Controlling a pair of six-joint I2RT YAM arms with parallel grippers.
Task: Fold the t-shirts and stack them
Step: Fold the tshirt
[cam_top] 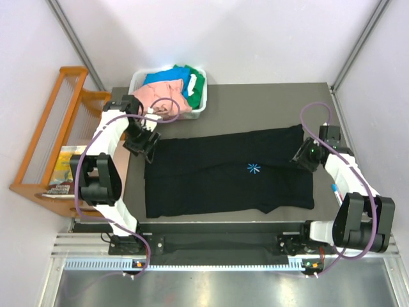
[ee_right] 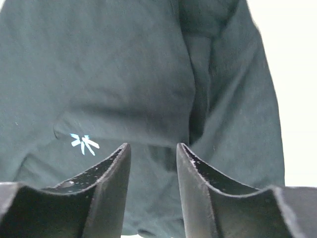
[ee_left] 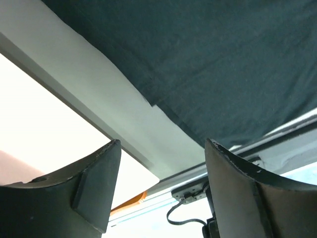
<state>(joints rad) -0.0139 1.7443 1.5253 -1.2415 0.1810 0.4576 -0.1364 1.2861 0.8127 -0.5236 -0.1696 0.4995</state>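
A large black t-shirt (cam_top: pixel 223 173) lies spread across the table, its light-blue starburst mark (cam_top: pixel 254 169) near the middle. My left gripper (cam_top: pixel 146 142) is open and empty above the shirt's far-left corner; its wrist view shows the shirt's edge (ee_left: pixel 208 64) over the table. My right gripper (cam_top: pixel 303 155) is open and empty just above the shirt's far-right part; its wrist view shows the cloth (ee_right: pixel 148 89) and the starburst (ee_right: pixel 83 143). Salmon-pink (cam_top: pixel 163 99), blue (cam_top: pixel 167 78) and green (cam_top: pixel 197 83) shirts lie heaped in the bin.
A white plastic bin (cam_top: pixel 199 110) stands at the table's far left edge. A wooden rack (cam_top: pixel 54 131) with a book stands left of the table. The grey table (cam_top: pixel 268 102) shows beyond the shirt. Metal rails run along the near edge.
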